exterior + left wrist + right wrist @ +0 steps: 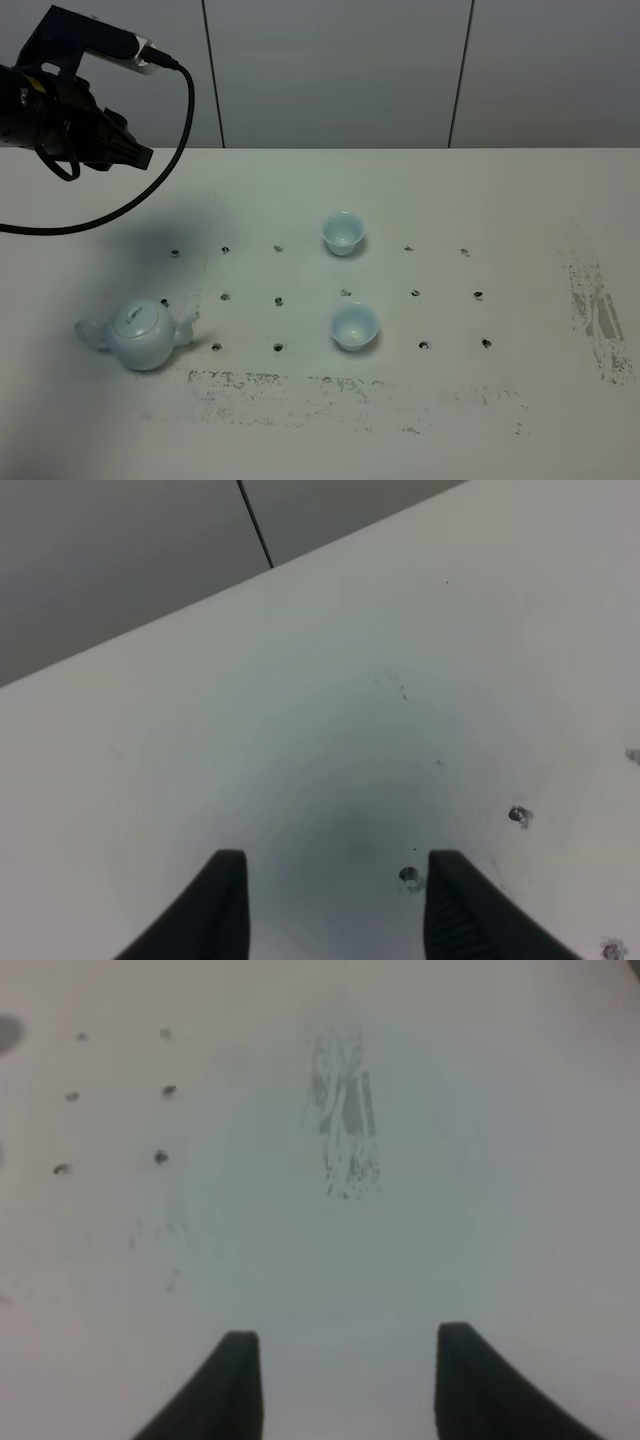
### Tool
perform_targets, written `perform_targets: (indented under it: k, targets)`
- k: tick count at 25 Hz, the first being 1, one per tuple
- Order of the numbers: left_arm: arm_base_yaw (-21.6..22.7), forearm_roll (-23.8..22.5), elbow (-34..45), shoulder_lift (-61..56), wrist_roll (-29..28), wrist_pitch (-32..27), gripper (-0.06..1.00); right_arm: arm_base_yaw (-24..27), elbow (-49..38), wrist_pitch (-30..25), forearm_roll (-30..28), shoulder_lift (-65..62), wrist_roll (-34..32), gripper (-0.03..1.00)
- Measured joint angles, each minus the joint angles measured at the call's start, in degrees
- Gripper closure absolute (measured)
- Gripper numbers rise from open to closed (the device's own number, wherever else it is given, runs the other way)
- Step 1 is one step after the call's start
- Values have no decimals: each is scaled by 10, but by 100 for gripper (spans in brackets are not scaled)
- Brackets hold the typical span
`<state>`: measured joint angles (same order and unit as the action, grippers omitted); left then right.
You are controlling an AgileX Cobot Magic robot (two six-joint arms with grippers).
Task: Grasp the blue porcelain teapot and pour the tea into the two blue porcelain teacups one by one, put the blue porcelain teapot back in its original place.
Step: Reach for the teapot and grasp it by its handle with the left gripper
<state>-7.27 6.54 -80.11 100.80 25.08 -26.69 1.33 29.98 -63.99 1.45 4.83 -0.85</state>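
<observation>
2 cups stand mid-table, the far teacup (pixel 343 232) behind the near teacup (pixel 355 326). The blue porcelain teapot (pixel 145 335) sits near-left on the table (pixel 520 200). Left gripper (pixel 335 910) and right gripper (pixel 345 1390) both hang released above the table, jaws spread.

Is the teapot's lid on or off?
On. The knobbed lid sits squarely atop the upright blue porcelain teapot.
</observation>
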Motion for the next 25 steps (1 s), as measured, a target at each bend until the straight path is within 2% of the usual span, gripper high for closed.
perform_targets:
  k: [6, 19, 25]
  targets:
    - [-1, 0, 0, 0, 0, 0, 48, 0, 0, 0, 37, -51, 69, 56]
    - [-2, -1, 0, 0, 12, -4, 48, 3, 0, -1, 39, -52, 80, 59]
    - [-2, -11, 0, -6, 13, -24, 48, 70, 0, -1, 39, -52, 80, 61]
